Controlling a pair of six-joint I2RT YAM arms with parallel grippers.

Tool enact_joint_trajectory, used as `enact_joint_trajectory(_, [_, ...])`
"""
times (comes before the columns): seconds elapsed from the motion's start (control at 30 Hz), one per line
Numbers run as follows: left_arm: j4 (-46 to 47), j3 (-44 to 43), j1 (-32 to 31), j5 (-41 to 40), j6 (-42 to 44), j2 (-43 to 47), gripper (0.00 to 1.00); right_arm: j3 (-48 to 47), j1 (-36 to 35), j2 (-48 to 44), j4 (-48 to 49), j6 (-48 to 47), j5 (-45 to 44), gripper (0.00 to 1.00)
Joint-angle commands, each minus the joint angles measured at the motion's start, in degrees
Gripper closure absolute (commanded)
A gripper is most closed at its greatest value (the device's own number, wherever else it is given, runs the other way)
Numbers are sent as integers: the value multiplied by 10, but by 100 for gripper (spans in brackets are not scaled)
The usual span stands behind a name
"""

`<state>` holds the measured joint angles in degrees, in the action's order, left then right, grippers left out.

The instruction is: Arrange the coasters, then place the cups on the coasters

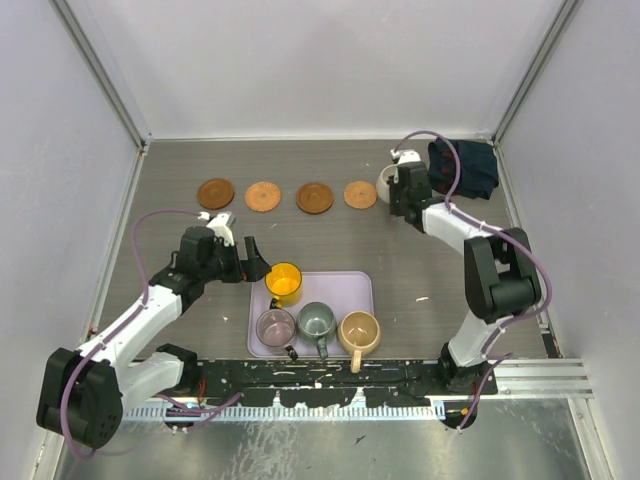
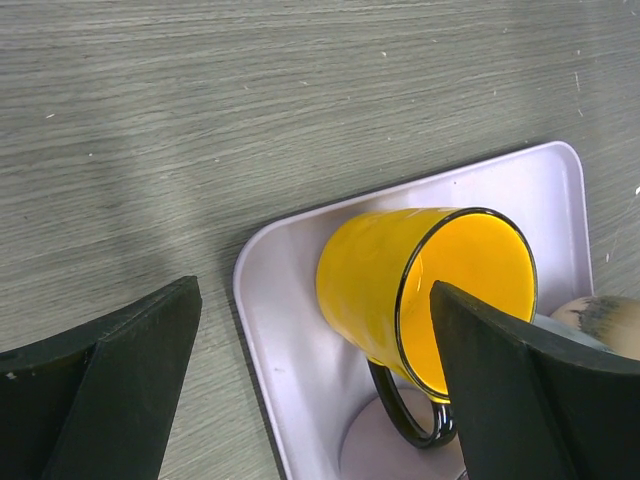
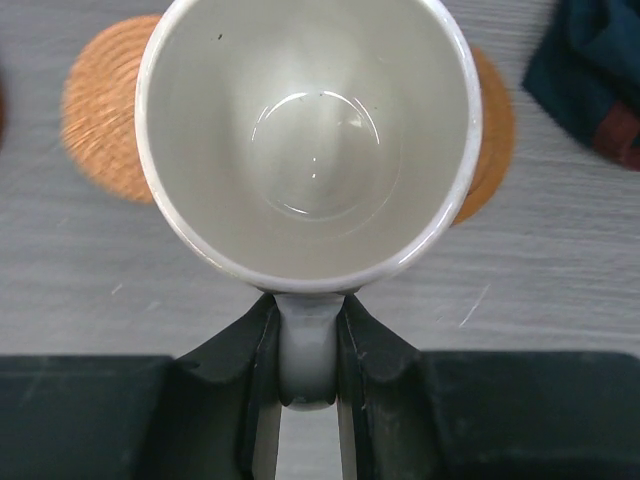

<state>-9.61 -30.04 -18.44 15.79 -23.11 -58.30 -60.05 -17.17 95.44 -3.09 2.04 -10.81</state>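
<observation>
Bright, even light from above fills the scene, and the counter point(image 1: 420, 250) carries only faint, soft-edged shadows. Up close, the yellow cup point(image 2: 370, 280) looks vivid and sharp. Thin ring-shaped glints sit inside the white cup point(image 3: 310, 140), while the coaster point(image 3: 100, 120) beneath it is out of focus.

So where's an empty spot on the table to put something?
Bare table: between the coaster row and the lilac tray, and between the tray and the right arm. Crowded: the tray's cups, and the back-right corner with white cup, right gripper, navy cloth.
</observation>
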Motion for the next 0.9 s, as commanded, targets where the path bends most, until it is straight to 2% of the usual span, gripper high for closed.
enact_joint_trajectory(0.0, [31, -9, -4, -15, 10, -6, 2, -81, 54, 34, 113, -2, 50, 99])
enact_joint_trajectory(0.4, [34, -18, -3, -19, 16, -32, 2, -132, 87, 114, 137, -6, 62, 99])
enact_joint_trajectory(0.87, [29, -17, -3, -21, 16, -32, 2, -111, 95, 90, 130, -10, 38, 99])
